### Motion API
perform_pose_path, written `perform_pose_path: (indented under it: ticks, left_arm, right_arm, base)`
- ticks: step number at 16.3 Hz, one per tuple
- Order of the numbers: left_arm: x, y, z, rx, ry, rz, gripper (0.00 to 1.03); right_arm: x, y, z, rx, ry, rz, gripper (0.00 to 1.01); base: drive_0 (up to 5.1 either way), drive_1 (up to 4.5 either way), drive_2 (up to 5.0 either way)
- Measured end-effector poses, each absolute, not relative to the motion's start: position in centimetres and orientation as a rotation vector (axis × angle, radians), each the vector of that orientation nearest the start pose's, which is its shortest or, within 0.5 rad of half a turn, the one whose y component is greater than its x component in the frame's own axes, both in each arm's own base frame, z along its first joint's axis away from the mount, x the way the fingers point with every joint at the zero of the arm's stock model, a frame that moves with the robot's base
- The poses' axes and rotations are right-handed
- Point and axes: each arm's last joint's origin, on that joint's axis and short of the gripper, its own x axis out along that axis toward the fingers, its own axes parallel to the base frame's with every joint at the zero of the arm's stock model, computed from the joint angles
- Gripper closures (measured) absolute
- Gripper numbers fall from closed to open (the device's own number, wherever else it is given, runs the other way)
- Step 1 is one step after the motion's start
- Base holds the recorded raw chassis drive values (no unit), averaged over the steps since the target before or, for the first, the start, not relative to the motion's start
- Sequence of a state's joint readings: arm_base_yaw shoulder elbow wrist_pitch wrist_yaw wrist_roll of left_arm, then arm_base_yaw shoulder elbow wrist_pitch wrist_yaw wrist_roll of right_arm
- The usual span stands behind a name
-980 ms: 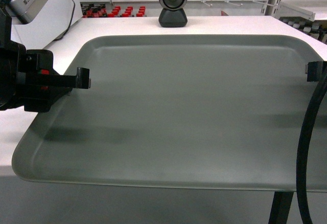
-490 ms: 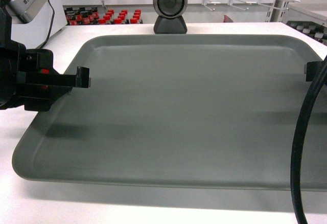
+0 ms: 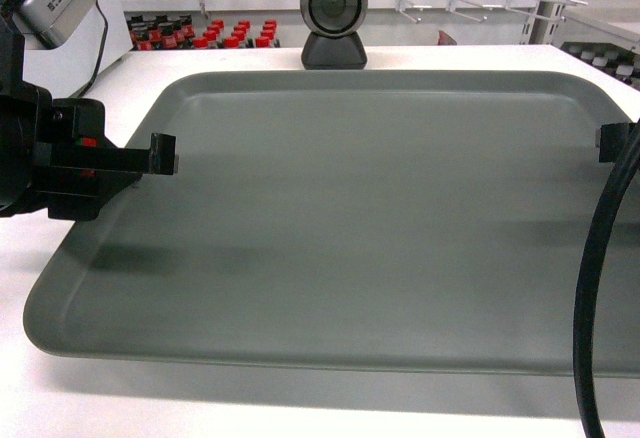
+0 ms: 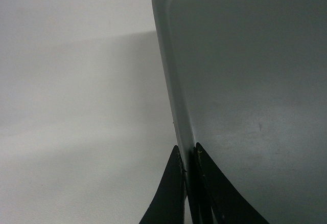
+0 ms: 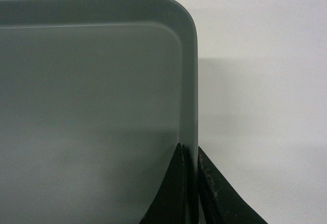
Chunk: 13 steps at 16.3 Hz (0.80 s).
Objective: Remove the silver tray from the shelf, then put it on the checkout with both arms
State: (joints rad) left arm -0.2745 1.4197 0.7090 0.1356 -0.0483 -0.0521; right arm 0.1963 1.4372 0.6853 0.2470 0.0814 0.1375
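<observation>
Both hands grasp the silver tray (image 3: 380, 218): left hand (image 4: 188, 155) at nine o'clock, right hand (image 5: 190, 155) at three. It hangs over the checkout surface (image 3: 230, 53), near the scanner (image 3: 333, 18). Next: lower it level and let go.

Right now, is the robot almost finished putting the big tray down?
Nearly. Done: the silver tray is off the shelf and over the white checkout, in front of the black scanner. In hand: the left gripper and the right gripper each have their fingers closed on a side rim. I cannot tell whether the tray rests flat on the counter. Left: set it down if needed, then let go.
</observation>
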Motion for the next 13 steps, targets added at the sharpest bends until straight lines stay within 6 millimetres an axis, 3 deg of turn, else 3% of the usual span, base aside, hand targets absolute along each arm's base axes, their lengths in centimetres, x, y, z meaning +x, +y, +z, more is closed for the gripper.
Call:
perform_pose_path:
  ticks: [3, 5, 7, 9, 11, 12, 13]
  left_arm:
    - [27.7, -7.7, 19.8, 0.057, 0.535, -0.189, 1.00]
    - [27.9, -9.5, 19.1, 0.180, 0.306, 0.016, 1.00]
    - [28.6, -10.3, 20.1, 0.227, 0.171, 0.176, 0.99]
    - [29.8, -11.0, 21.6, 0.260, 0.144, 0.192, 0.99]
    - [32.1, -11.9, 21.2, 0.263, 0.227, 0.153, 0.99]
    - [34.2, -12.7, 20.9, 0.206, 0.312, 0.124, 1.00]
    - [34.9, -12.8, 20.9, 0.193, 0.340, 0.124, 1.00]
  right_arm:
    - [28.4, 5.4, 19.5, 0.065, 0.507, 0.078, 0.98]
    - [28.7, 5.2, 19.5, 0.119, 0.393, 0.129, 0.98]
    - [29.7, 4.8, 19.6, 0.207, 0.270, 0.258, 0.99]
    - [31.0, 4.5, 20.0, 0.236, 0.272, 0.268, 0.99]
    - [34.0, 3.6, 20.2, 0.241, 0.331, 0.268, 0.99]
    - [37.4, 2.9, 19.8, 0.197, 0.431, 0.258, 0.99]
    - [38.6, 2.9, 20.0, 0.177, 0.442, 0.269, 0.99]
  base:
    - [0.0, 0.00, 0.0]
    - [0.0, 0.00, 0.0]
    - [0.0, 0.00, 0.0]
    - [0.0, 0.00, 0.0]
    - [0.0, 0.00, 0.0]
    - [0.0, 0.00, 0.0]
    - [0.0, 0.00, 0.0]
